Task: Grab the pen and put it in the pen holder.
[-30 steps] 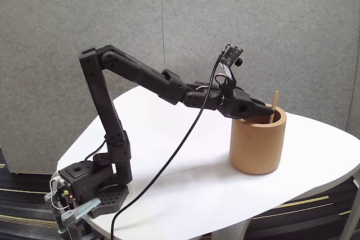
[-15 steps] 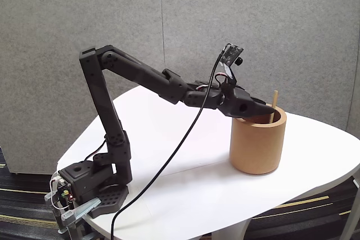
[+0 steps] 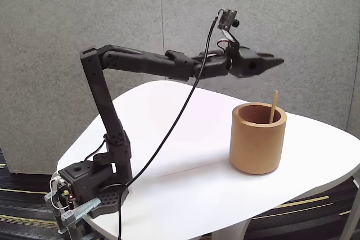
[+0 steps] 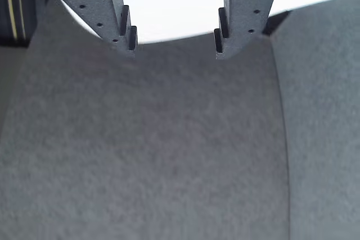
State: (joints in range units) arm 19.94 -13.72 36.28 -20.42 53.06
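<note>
**Above the cup: arm raised, fingers apart and empty**

Behind everything in the fixed view, a grey felt-like wall point(image 3: 292, 32) fills the upper two thirds of the frame, with a vertical seam just left of centre. Below it, the white table point(image 3: 185, 195) with rounded corners spreads across the lower half; its near edge curves along the bottom of the frame and its right end runs out of the picture. Wide bare tabletop lies between the arm's base and the cup, and more to the cup's right.

Next in size, the black arm point(image 3: 140, 63) rises from its base point(image 3: 90, 186), clamped at the table's lower-left edge, then reaches almost level toward the upper right. A black cable point(image 3: 169, 139) hangs from the wrist camera down past the table's front edge.

Right of centre, the pen holder point(image 3: 258, 137) stands upright on the table, well back from the near edge. The pen point(image 3: 273, 107) stands inside it, leaning against the right inner wall, its top poking above the rim.

Clear air separates the cup's rim from the gripper point(image 3: 277, 60), which hangs above it in the upper right. In the wrist view, the gripper point(image 4: 174, 43) shows two fingers point(image 4: 115, 15) entering from the top edge, set widely apart with nothing between them, pointing at the grey wall past the table's far edge.
</note>
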